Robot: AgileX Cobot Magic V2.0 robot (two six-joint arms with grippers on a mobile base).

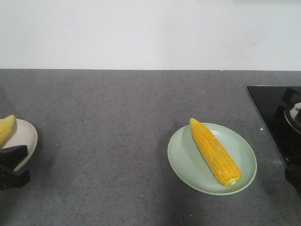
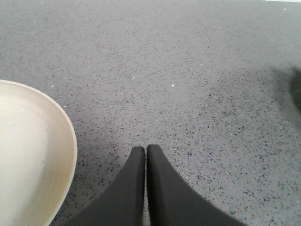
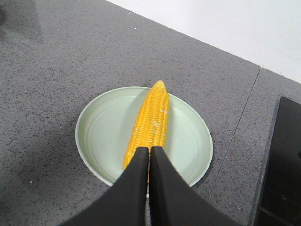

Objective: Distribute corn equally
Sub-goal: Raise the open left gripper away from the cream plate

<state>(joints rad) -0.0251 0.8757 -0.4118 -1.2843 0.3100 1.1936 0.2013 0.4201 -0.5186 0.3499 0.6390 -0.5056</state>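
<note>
**Corn on two plates, both end effectors pinched shut**

Because the long yellow corn cob [image 3: 151, 123] is round, it could be rolling off the pale green round plate [image 3: 99, 136] if bumped. It is lying to the left of the right end effector [image 3: 149, 149], which is holding nothing. The left end effector [image 2: 145, 149], also empty, is hanging over the grey speckled bench [image 2: 188, 84] beside the cream plate [image 2: 33, 155], where another yellow cob [image 1: 6, 127] is peeking in.

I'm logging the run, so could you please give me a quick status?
Left gripper shut, empty, beside cream plate. Right gripper shut, empty, to the right of corn cob on green plate. Second cob on cream plate. Nothing in the way.
</note>
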